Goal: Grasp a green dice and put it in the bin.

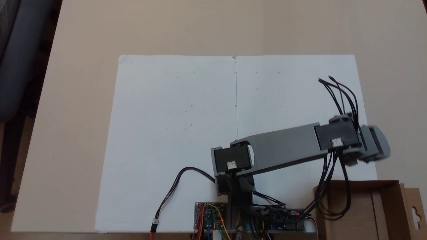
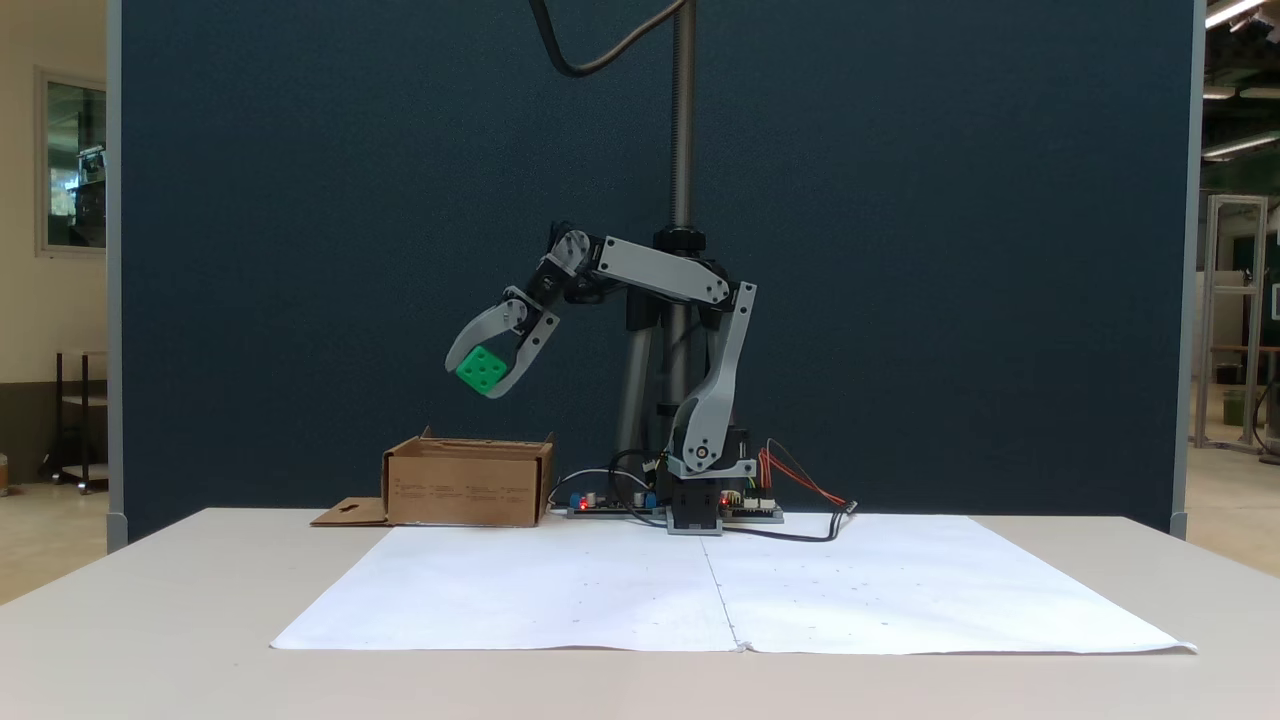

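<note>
Green dice: glossy smooth plastic. Bin: matt brown corrugated cardboard. Hand: matt grey plastic. Paper sheets beside bin: smooth white. Tabletop: matt beige.

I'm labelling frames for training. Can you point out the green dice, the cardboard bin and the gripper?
Small bright green plastic dice (image 2: 481,370): fixed view, pipped face.
Brown cardboard bin (image 2: 466,490): fixed view, front wall.
Grey gripper (image 2: 483,382): fixed view, between fingertips, shut on the dice.
</note>
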Robot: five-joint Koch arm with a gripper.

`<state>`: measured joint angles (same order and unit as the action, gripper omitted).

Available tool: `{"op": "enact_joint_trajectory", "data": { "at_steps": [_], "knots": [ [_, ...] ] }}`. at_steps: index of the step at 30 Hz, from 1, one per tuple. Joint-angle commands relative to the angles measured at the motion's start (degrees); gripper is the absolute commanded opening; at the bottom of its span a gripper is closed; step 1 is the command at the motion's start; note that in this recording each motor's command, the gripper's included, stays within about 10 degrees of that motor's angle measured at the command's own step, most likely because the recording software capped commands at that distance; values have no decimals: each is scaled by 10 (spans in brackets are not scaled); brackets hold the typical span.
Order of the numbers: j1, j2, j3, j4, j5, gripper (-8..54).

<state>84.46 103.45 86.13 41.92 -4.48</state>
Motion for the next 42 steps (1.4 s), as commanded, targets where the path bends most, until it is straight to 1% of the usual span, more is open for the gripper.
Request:
{"op": "enact_joint_trajectory", "data": {
  "at_steps": [1,4,6,9,17,21,29,38,39,40,41,42],
  "knots": [
    [91,20,-24,18,-68,118],
    [208,20,-24,47,-91,118],
    [237,18,-24,69,-104,118],
    [240,9,-19,104,-119,118],
    [213,6,24,101,-127,118],
    [185,-11,25,78,-127,118],
    [188,-83,24,-20,-127,118],
    [196,-98,23,-39,-132,118],
    [195,-98,24,-36,-132,149],
    [195,-100,25,-33,-131,272],
    [195,-102,25,-32,-130,324],
    [196,-102,25,-32,-127,348]
  ]
}}
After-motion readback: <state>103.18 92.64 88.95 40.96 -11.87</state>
